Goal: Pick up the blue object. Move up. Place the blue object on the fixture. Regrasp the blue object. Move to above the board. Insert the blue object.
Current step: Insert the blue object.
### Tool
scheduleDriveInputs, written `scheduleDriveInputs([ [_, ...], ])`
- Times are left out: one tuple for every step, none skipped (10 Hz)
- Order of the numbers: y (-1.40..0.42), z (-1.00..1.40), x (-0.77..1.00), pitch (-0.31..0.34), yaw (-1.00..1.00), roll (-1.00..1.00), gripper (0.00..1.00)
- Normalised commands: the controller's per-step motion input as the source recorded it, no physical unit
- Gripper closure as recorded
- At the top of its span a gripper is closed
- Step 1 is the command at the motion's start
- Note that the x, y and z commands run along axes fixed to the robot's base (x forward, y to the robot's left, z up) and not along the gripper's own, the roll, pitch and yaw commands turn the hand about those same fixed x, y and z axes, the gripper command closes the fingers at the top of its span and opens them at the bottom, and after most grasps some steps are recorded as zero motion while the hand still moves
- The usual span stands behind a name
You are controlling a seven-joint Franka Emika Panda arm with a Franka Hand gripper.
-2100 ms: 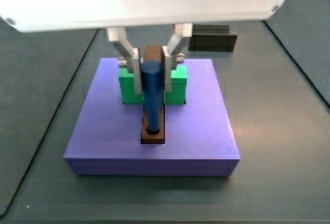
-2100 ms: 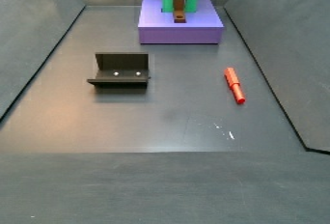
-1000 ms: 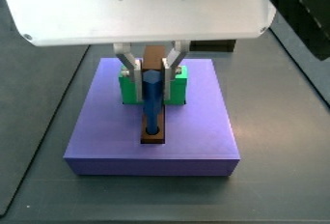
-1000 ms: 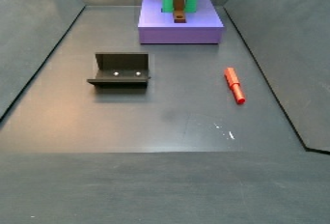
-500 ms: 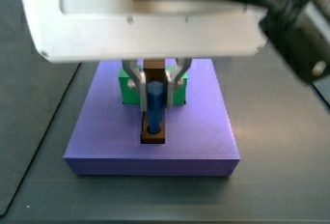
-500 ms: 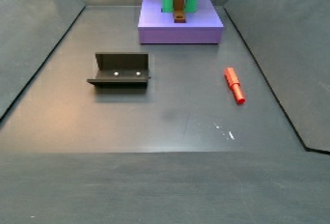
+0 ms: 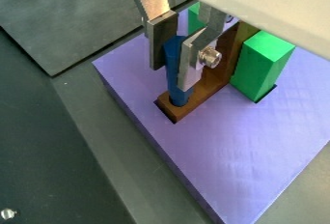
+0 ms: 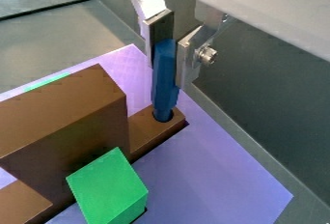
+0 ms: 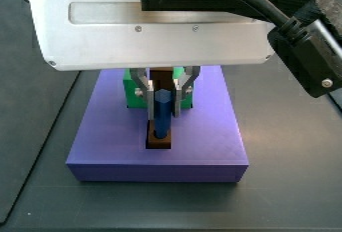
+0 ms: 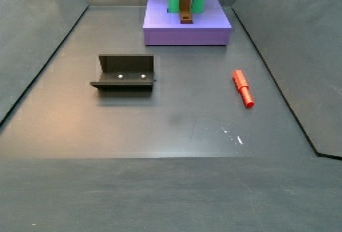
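Pincer [image 7: 178, 52] flanking upright blue object [image 7: 176, 71] seated in board [image 7: 258, 160] bar's end hole

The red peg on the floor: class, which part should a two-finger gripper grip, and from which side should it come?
Grip the red peg at its middle, coming straight down from above. It lies flat on the bare floor, apart from the fixture and the board, so its long sides look free for the fingers. The gripper is at the blue object on the board.

fixture [image 10: 124, 73] and red peg [image 10: 243, 88] lie well apart on the floor [image 10: 174, 136]
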Motion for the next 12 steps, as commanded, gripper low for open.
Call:
scheduleDriveInputs([
  [-0.08, -0.17, 0.09, -0.066, 0.03, -0.12, 1.0],
  [0.0, -0.17, 0.08, -0.071, 0.0, -0.18, 1.0],
  [0.0, -0.14, 0.07, -0.063, 0.0, -0.2, 1.0],
  [0.06, -0.12, 0.04, -0.039, 0.0, -0.18, 1.0],
  [0.25, -0.05, 0.0, 0.0, 0.0, 0.0, 1.0],
  [0.23, -0.16, 0.0, 0.0, 0.0, 0.0, 1.0],
  [0.24, -0.21, 0.0, -0.026, -0.01, -0.09, 1.0],
  [0.12, -0.3, 0.01, -0.047, 0.0, -0.1, 1.0],
  [0.0, -0.3, 0.11, -0.039, 0.0, -0.09, 1.0],
  [0.0, -0.22, 0.13, 0.0, 0.0, -0.1, 1.0],
  [-0.03, 0.0, 0.1, 0.053, 0.0, -0.15, 1.0],
  [-0.03, 0.12, 0.11, 0.106, -0.08, -0.17, 1.0],
])
